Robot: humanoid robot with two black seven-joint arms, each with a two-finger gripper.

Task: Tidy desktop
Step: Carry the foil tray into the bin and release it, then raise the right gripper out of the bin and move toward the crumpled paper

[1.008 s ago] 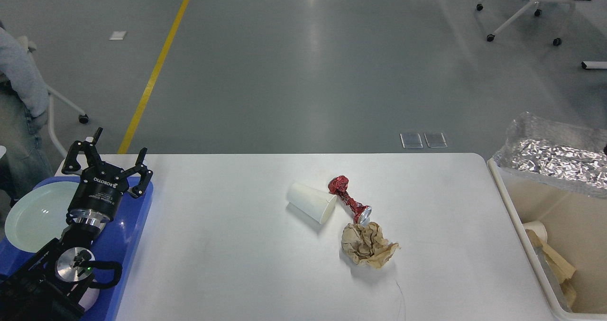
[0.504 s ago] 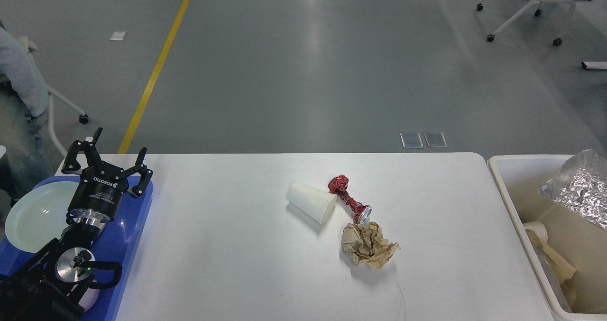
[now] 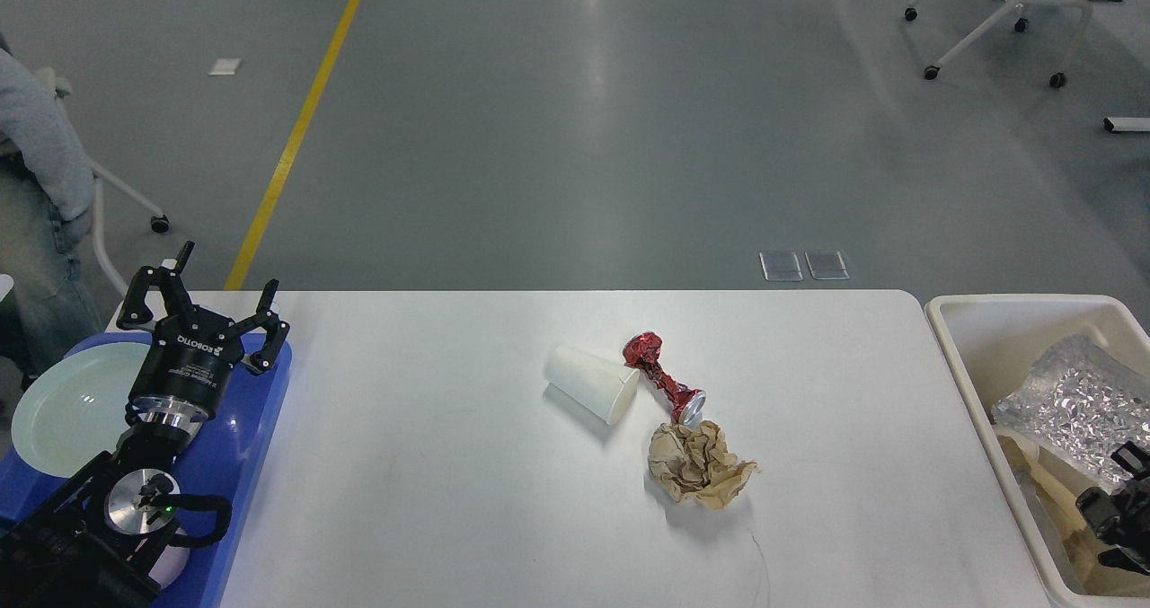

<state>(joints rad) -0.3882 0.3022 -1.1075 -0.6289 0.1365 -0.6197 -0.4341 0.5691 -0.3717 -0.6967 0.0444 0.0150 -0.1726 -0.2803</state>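
Head view: foil bag [image 3: 1069,401] lies in bin [image 3: 970,321]; right gripper [image 3: 1119,500] state unclear, left gripper [image 3: 202,307] spread, empty. Next: crumpled paper [image 3: 696,464] nearest bin, pinch top-down.

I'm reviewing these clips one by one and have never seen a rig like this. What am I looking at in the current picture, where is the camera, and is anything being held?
The camera sits in a humanoid robot's head, looking forward and down at the desktop, a wide white table.

The black machinery at lower left is the robot's left arm. Its left gripper has its fingers spread open and holds nothing. It hangs over a blue tray that carries a pale plate.

At the lower right edge, a dark piece is the right gripper, over a cream bin. Too little of it shows to tell whether it is open or shut. The bin contains a crinkled silver foil bag.

Three bits of rubbish lie mid-table: a tipped white paper cup, a crushed red can and a ball of crumpled brown paper.
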